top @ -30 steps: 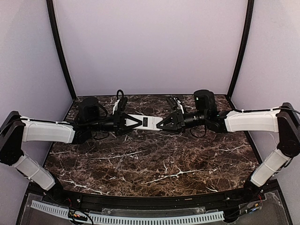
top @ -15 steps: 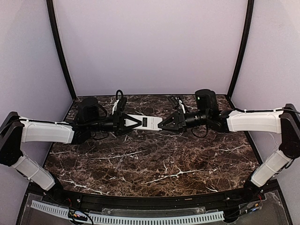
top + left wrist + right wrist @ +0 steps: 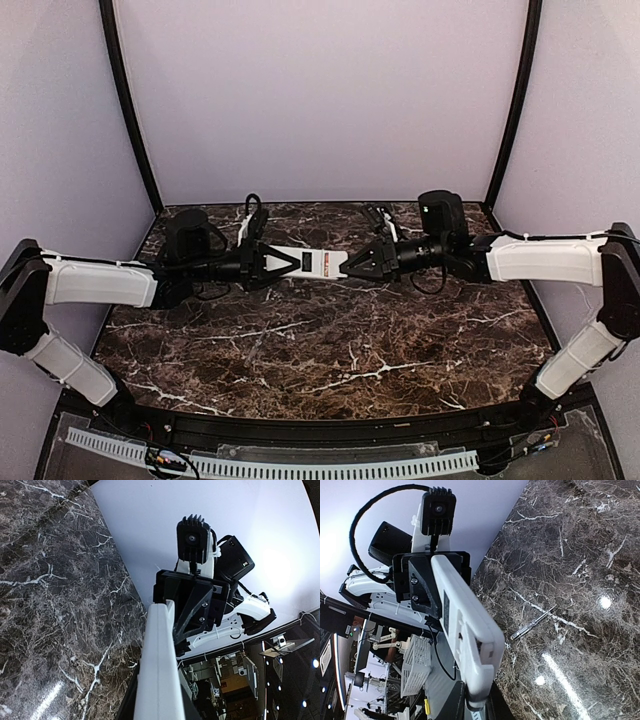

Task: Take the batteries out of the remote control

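Note:
The white remote control [image 3: 300, 260] is held in the air between both grippers, above the back of the marble table [image 3: 320, 350]. My left gripper [image 3: 272, 262] is shut on its left end; in the left wrist view the remote [image 3: 159, 650] runs edge-on out from between the jaws [image 3: 157, 702]. My right gripper [image 3: 350, 265] is shut on the white cover plate [image 3: 479, 680], which is slid partly off the remote's right end [image 3: 465, 625]. A small red patch of the batteries [image 3: 326, 262] shows in the opened gap; the rest of them is hidden.
A thin clear-handled screwdriver [image 3: 532, 626] lies on the marble under the right gripper. Lilac walls stand close behind and at both sides. The black table edge and cable tray [image 3: 300, 465] run along the front.
My right gripper has drawn a little to the right with the cover plate. A red patch now shows in the remote where it was all white. The left gripper has held still.

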Robot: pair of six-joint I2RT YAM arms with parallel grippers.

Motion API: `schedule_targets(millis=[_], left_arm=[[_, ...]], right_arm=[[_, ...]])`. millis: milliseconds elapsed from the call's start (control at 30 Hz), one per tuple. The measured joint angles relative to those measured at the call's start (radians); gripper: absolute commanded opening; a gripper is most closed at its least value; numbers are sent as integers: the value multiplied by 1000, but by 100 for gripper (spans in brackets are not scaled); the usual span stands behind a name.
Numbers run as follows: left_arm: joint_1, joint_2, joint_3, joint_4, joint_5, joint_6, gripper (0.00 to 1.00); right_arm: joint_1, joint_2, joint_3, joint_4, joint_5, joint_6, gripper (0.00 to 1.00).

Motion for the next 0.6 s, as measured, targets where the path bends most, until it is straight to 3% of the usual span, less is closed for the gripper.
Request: schedule_targets(millis=[600], left_arm=[[2, 0, -2, -13, -13, -1, 0]], right_arm=[[-1, -22, -10, 12, 8, -2, 1]])
